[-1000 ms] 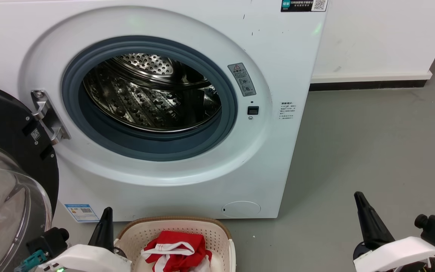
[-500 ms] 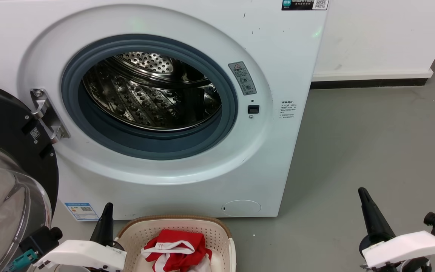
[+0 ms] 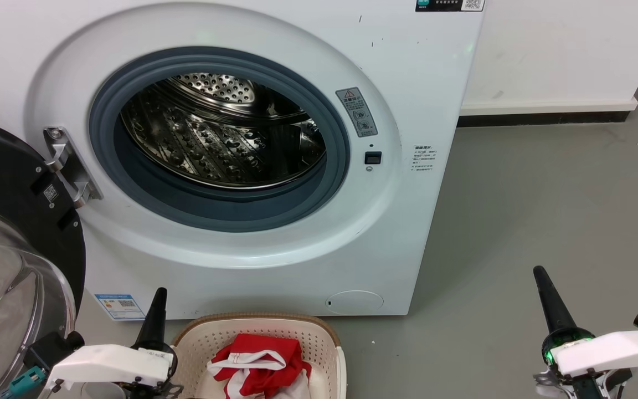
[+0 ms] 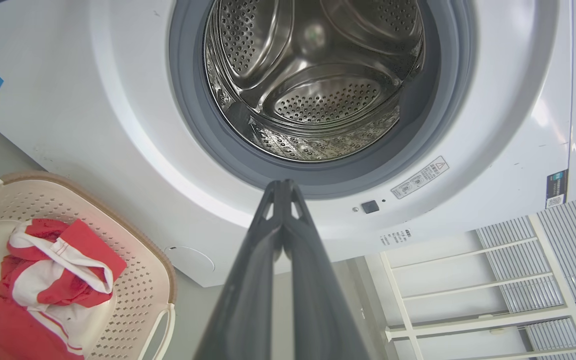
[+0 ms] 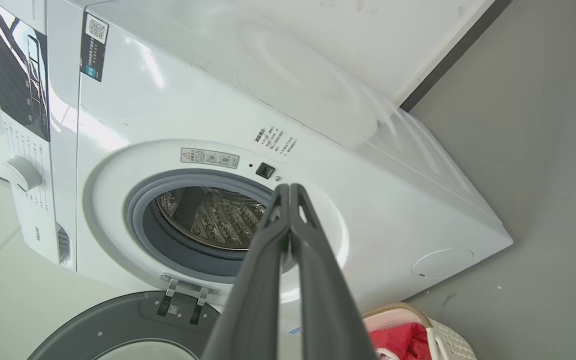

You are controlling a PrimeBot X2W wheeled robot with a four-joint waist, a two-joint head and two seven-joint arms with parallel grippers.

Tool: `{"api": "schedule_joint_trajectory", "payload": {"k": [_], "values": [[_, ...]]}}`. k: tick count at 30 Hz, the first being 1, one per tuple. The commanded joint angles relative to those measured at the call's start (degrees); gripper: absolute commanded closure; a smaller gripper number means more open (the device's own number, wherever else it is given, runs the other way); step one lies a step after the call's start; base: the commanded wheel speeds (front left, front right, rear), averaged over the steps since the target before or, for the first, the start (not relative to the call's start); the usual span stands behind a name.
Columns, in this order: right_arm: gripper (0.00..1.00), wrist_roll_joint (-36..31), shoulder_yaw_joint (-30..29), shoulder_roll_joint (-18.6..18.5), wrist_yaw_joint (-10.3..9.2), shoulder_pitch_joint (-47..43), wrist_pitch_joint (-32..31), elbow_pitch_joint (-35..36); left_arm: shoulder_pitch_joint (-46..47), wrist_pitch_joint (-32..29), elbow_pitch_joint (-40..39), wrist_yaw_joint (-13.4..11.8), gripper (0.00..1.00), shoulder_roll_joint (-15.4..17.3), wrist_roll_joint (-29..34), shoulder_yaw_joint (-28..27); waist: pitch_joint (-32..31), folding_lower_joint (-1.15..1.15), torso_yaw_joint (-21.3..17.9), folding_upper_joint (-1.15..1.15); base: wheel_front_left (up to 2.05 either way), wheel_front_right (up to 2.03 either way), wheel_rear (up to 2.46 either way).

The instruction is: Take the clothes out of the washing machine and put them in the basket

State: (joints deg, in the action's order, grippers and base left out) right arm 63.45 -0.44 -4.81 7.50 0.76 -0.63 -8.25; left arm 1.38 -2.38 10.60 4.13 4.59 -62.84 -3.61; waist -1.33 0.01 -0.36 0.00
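Clothes of red fabric with white panels and white stripe trim [image 3: 258, 366] lie bunched inside the cream-white perforated plastic basket with the brown rim [image 3: 202, 338]. The basket stands on the grey floor [image 3: 546, 210], just in front of the large white front-loading washing machine [image 3: 407, 83]. Our left gripper [image 3: 159, 293] hangs just beside the basket's left rim, its two long dark fingers pressed together and gripping nothing. The garment lies to its right, apart from the fingertips. Our right gripper [image 3: 540, 272] hangs over the floor, well apart from the basket on its right side, its fingers likewise closed tip to tip and empty. Above the basket we see the grey-rimmed porthole [image 3: 103, 166] open on the perforated steel drum [image 3: 219, 133]. The black-framed glass door [image 3: 14, 233] is swung out on the left.
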Motion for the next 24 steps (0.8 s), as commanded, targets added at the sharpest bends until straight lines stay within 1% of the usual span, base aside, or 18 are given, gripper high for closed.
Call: {"api": "schedule_joint_trajectory", "payload": {"k": [1,24], "values": [[1.0,2.0,-0.3,-0.3,0.0,1.5,-0.4,0.0,1.5,-0.3,-0.2,0.5,1.0,-0.1,-1.7,-0.3,0.0,0.0,0.0,0.0,0.0,0.0,0.0],[1.0,15.2,-1.8,-0.2,-0.01,3.4,-1.9,-2.6,3.2,-2.1,1.5,1.9,1.0,-0.8,-14.3,-1.6,0.6,0.0,0.1,0.0,0.0,0.0,0.0]]}}
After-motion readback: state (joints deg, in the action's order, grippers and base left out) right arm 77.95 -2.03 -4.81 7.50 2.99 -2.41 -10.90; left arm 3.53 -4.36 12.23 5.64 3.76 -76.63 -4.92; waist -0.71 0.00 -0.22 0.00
